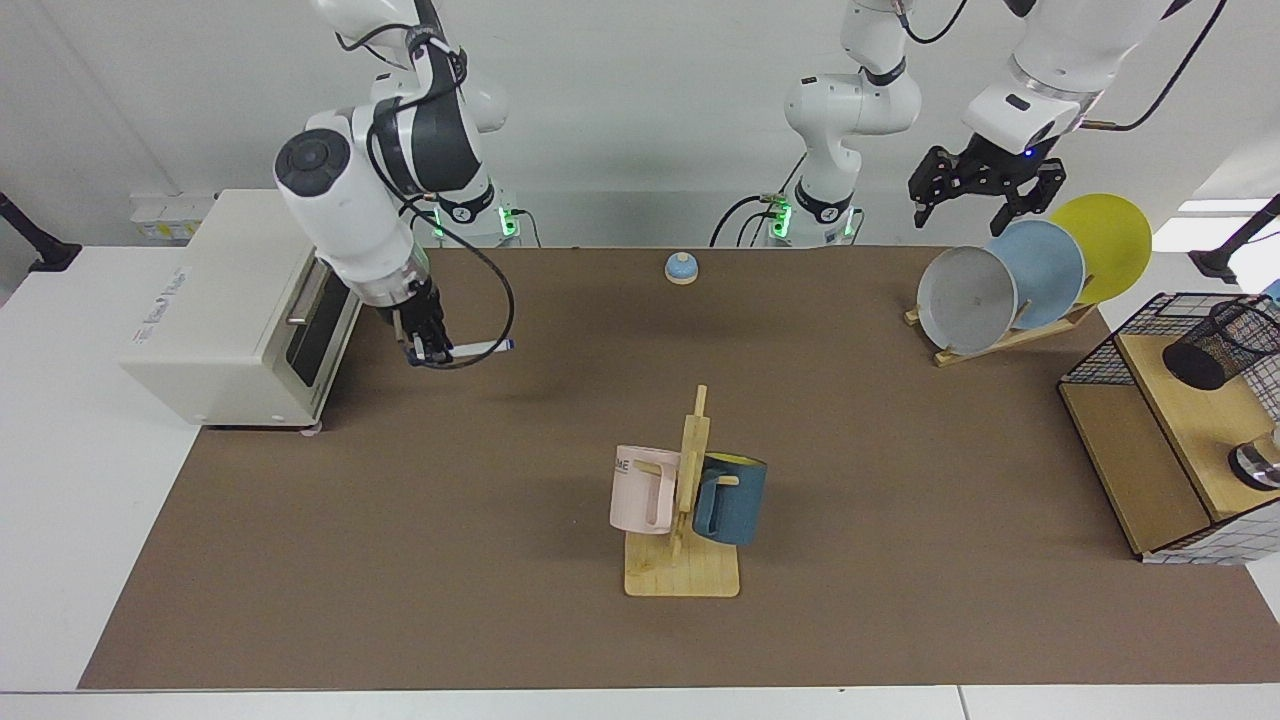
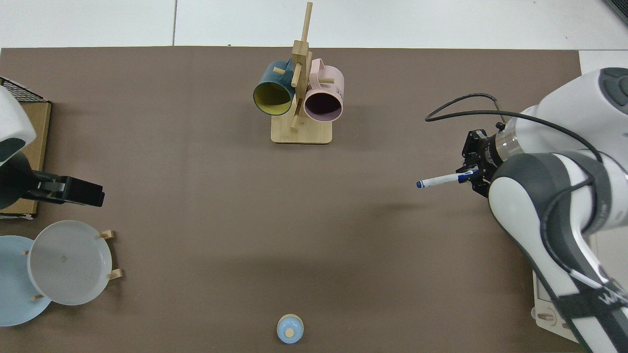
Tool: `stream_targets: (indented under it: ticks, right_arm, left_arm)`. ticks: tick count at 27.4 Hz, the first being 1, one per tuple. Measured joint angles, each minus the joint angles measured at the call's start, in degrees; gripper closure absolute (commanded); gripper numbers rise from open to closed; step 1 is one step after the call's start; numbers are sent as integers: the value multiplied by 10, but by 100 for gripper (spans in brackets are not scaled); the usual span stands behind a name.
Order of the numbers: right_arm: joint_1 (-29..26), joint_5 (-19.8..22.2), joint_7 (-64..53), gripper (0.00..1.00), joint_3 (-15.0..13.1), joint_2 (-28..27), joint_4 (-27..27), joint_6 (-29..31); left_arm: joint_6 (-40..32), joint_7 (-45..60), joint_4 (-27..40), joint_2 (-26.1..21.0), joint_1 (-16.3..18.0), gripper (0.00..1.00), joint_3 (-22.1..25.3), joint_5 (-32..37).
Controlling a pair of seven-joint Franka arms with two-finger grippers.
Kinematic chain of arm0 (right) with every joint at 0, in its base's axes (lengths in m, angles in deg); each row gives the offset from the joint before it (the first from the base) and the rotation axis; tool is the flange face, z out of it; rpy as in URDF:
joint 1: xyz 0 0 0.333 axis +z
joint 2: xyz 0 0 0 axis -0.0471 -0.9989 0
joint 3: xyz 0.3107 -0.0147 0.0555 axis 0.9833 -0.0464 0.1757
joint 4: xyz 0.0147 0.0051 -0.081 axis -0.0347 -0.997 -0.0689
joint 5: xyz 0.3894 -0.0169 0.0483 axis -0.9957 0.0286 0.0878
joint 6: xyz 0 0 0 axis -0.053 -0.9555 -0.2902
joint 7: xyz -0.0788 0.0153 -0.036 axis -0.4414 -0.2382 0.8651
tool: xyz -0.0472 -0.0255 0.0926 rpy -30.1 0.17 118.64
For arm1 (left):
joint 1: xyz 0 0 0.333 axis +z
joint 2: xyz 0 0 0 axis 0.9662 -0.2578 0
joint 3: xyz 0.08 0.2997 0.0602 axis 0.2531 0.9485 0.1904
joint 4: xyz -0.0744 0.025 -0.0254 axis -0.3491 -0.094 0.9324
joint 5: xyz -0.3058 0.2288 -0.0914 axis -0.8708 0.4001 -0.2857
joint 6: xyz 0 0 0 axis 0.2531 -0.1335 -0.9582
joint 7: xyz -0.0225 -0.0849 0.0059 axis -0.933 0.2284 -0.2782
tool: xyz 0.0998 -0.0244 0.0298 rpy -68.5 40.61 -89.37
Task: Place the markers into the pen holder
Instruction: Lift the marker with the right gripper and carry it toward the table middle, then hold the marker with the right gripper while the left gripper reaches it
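My right gripper [image 1: 428, 347] is shut on the capped end of the white marker [image 1: 482, 348] and holds it level, high above the brown mat in front of the toaster oven. From above, the marker [image 2: 438, 181] sticks out sideways from the right gripper [image 2: 470, 175], blue tip outward. The black mesh pen holder [image 1: 1216, 345] stands on the wooden shelf at the far side of the table, well away from the marker; it is out of sight in the top view. My left gripper [image 1: 975, 205] hangs open above the plates, holding nothing.
A cream toaster oven [image 1: 230, 305] sits just behind the right arm. A wooden mug rack [image 1: 685, 520] with a pink and a blue mug stands mid-table. A plate rack [image 1: 1010, 280], a blue bell [image 1: 681, 267] and a wire basket frame [image 1: 1100, 350] line the far sides.
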Motion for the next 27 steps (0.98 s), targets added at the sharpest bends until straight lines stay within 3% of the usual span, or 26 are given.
stream_targets:
  ticks: [5, 11, 20, 27]
  right_arm:
    - [4, -37, 0, 100, 4, 59, 4, -57]
    - [47, -81, 55, 100, 10, 95, 4, -71]
    - [172, -84, 253, 100, 16, 94, 4, 3]
    - [192, -84, 303, 100, 19, 94, 6, 40]
  left_arm:
    - [0, -1, 0, 0, 0, 0, -7, -1]
    - [3, -25, 0, 0, -1, 0, -18, -7]
    - [12, -77, 0, 0, -3, 0, -30, -30]
    - [55, -142, 1, 0, -24, 0, -63, -48]
